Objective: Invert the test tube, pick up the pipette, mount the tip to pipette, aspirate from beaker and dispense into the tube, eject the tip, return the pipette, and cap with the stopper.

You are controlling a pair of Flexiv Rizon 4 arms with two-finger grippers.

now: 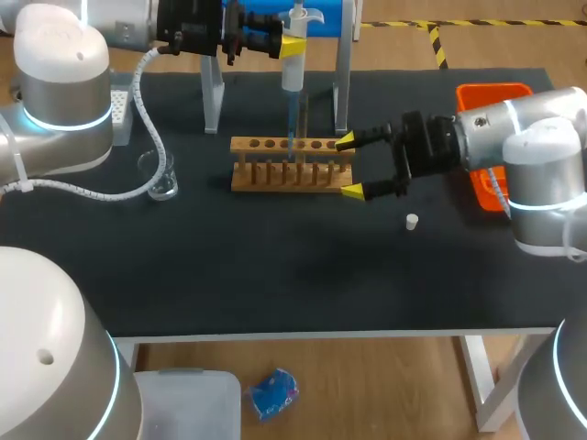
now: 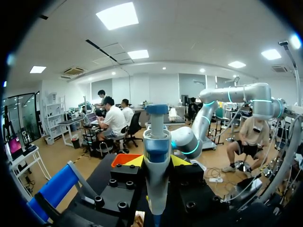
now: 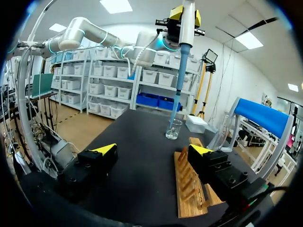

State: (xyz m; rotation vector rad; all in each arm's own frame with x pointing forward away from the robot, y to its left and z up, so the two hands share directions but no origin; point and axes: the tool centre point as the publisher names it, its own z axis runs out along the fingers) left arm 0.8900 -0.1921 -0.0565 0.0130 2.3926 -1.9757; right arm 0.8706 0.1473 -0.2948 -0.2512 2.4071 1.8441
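My left gripper (image 1: 275,43) is shut on the white and blue pipette (image 1: 293,57), which hangs upright at the back of the table. Its thin blue tip (image 1: 292,137) hangs in the air in front of the wooden tube rack (image 1: 289,174). A clear tube (image 1: 304,124) seems to stand in the rack just beside the tip. In the left wrist view the pipette (image 2: 156,156) sits between the yellow fingertips (image 2: 134,161). My right gripper (image 1: 350,166) stands open around the rack's right end; its wrist view shows the gripper (image 3: 153,150) wide apart, with the rack (image 3: 189,189) under one finger. The white stopper (image 1: 412,221) lies loose on the mat.
The glass beaker (image 1: 161,176) stands left of the rack, and shows beyond the pipette tip as the beaker (image 3: 173,128) in the right wrist view. An orange bin (image 1: 492,96) sits at the far right, a white tip box (image 1: 120,103) at the far left. A blue-topped stand (image 1: 341,82) rises behind the rack.
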